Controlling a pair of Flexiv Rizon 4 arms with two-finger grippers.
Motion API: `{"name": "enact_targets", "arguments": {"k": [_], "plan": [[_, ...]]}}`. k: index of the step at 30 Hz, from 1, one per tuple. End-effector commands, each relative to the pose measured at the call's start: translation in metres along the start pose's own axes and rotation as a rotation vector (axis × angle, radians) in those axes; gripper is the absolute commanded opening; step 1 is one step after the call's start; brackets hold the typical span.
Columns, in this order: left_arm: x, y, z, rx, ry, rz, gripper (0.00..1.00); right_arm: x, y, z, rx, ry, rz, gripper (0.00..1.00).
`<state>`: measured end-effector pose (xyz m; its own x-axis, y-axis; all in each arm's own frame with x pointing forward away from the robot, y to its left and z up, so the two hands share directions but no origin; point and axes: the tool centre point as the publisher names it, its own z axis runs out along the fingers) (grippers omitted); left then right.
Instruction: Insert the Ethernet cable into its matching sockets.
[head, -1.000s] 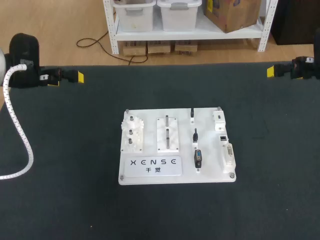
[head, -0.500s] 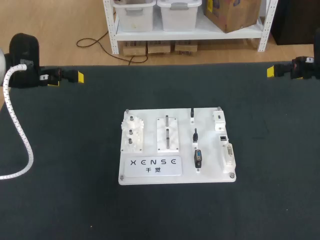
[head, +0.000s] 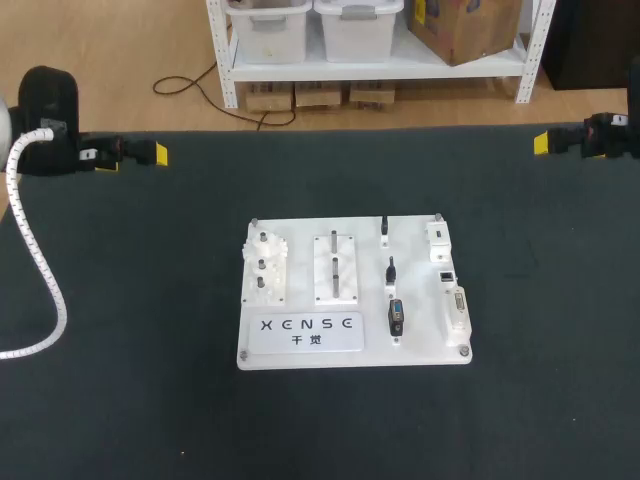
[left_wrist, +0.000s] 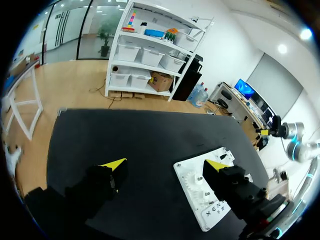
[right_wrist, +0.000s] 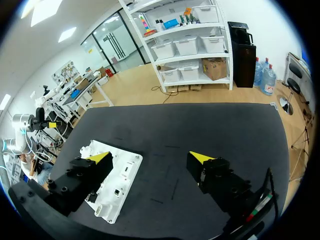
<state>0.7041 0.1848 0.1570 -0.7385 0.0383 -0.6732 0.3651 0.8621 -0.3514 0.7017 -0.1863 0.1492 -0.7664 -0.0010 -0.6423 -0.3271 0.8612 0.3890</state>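
A white practice board (head: 420, 345) lies flat in the middle of the black table. Three small black plugs stand in a column on it (head: 391, 270), the nearest (head: 396, 317) with a blue mark. Along its right edge sit a white block (head: 437, 240), a small dark socket (head: 446, 273) and a wide connector (head: 457, 305). No loose cable shows on the table. My left gripper (head: 135, 158) hangs open over the far left edge, away from the board (left_wrist: 212, 212); its own view shows it (left_wrist: 165, 165) empty. My right gripper (head: 560, 143) is open at the far right edge, empty (right_wrist: 149, 157), the board (right_wrist: 122, 185) ahead.
A gear fixture (head: 264, 270) and a slotted white block (head: 336, 268) occupy the board's left half. My left arm's white spiral-wrapped hose (head: 45, 275) curves down over the table's left side. Bare black mat surrounds the board on all sides.
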Motion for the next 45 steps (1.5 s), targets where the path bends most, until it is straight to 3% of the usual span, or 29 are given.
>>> {"name": "enact_targets", "arguments": {"k": [1,3,4,12,17,22,29,37,45], "plan": [[-0.026,-0.008,0.007,0.257,-0.076,0.300,1.00,0.000,0.000,0.000,0.000,0.000,0.000,1.00],[-0.030,-0.017,0.011,0.307,-0.062,0.372,1.00,0.000,0.000,0.000,0.000,0.000,0.000,1.00],[-0.031,-0.023,0.014,0.381,-0.088,0.441,1.00,0.000,0.000,0.000,0.000,0.000,0.000,1.00],[-0.022,-0.077,0.033,0.666,-0.183,0.732,1.00,0.000,0.000,0.000,0.000,0.000,0.000,1.00],[-0.006,-0.113,0.042,0.792,-0.227,0.821,1.00,0.000,0.000,0.000,0.000,0.000,0.000,1.00],[0.012,-0.141,0.046,0.865,-0.258,0.882,1.00,0.000,0.000,0.000,0.000,0.000,0.000,1.00],[0.041,-0.164,0.054,0.912,-0.239,0.899,1.00,0.000,0.000,0.000,0.000,0.000,0.000,1.00],[0.074,-0.174,0.062,0.822,-0.195,0.870,1.00,0.000,0.000,0.000,0.000,0.000,0.000,1.00],[0.095,-0.177,0.063,0.742,-0.141,0.852,1.00,0.000,0.000,0.000,0.000,0.000,0.000,1.00]]}}
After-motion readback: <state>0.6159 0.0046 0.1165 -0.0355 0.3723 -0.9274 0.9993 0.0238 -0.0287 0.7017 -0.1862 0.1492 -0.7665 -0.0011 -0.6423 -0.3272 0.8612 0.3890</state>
